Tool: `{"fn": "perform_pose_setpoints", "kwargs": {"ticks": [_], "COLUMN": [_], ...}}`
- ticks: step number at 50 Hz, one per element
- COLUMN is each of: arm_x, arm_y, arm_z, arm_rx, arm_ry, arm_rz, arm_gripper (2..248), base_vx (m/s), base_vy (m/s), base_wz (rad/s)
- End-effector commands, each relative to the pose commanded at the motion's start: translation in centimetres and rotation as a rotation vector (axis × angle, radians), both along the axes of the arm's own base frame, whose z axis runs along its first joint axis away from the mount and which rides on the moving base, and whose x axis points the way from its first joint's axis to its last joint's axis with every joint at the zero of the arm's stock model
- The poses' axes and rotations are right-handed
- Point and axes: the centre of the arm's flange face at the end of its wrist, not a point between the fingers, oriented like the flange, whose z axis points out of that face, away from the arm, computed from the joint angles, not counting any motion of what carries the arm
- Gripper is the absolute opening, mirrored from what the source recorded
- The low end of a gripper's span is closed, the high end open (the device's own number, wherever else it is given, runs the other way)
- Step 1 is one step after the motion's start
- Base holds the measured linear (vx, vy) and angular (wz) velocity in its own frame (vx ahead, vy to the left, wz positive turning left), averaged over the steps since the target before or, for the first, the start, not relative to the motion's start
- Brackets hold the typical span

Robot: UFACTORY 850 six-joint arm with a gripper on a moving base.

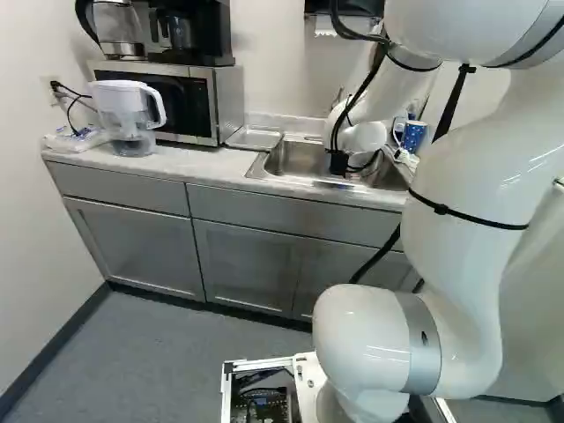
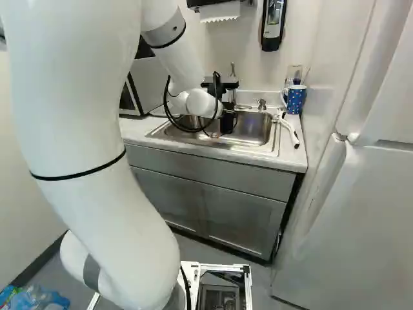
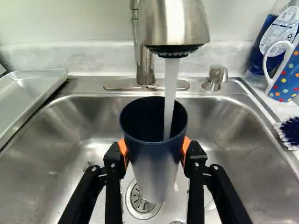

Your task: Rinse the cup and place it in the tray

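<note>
While the end effector (image 3: pixel 154 148) grips the cup (image 3: pixel 152 170) over the sink (image 3: pixel 222 119), water (image 3: pixel 171 84) from the tap (image 3: pixel 175 21) could weigh it into slipping; swinging left hastily to the tray (image 3: pixel 30 95) could spill.

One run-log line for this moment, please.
rinsing | cup: mouth up, gripped between fingers, over sink | faucet: water running into cup | tray: beside sink, cup not yet in

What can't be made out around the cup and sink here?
- Water level in the cup: wrist view; dark interior and near wall hide it.
- Part of the drain: wrist view; behind the cup.
- Small shiny thing in the sink: wrist view; cut off by the edge, unidentifiable.
</note>
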Motion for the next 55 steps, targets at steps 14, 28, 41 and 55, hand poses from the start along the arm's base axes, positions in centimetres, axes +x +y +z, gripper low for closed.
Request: {"fn": "perform_pose_setpoints", "kwargs": {"ticks": [14,28,41,55], "arm_x": [0.00,0.00,0.00,0.00], "arm_y": [0.00,0.00,0.00,0.00], "arm_z": [0.00,0.00,0.00,0.00], "arm_rx": [0.000,0.000,0.000,0.000], "arm_ry": [0.000,0.000,0.000,0.000], "arm_rz": [0.000,0.000,0.000,0.000], "arm_gripper": [125,125,125,125], "base_vx": [0.000,0.000,0.000,0.000], "base_vy": [0.000,0.000,0.000,0.000], "base_wz": [0.000,0.000,0.000,0.000]}}
